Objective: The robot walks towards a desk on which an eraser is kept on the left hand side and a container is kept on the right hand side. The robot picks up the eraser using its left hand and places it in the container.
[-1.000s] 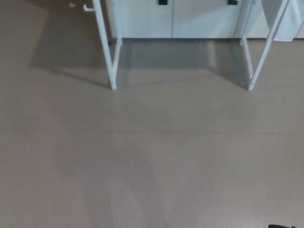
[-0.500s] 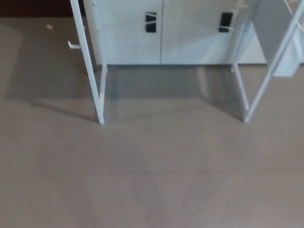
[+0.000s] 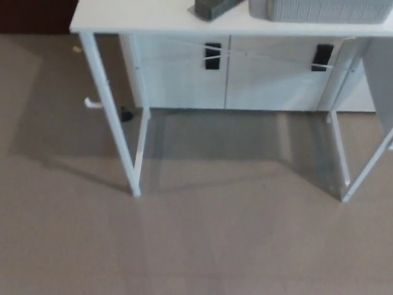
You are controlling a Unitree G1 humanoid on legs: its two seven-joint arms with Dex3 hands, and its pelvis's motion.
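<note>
dark eraser (image 3: 214, 8), grey ribbed container (image 3: 322, 9), apart

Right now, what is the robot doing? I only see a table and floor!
Nothing is being handled yet. The camera on the robot's head looks down at a white desk standing ahead across a bare floor. A dark eraser lies on the desk, with a grey container to its right, both cut off by the picture's top edge. Neither robot hand shows, so the pick-up has not begun.
</note>
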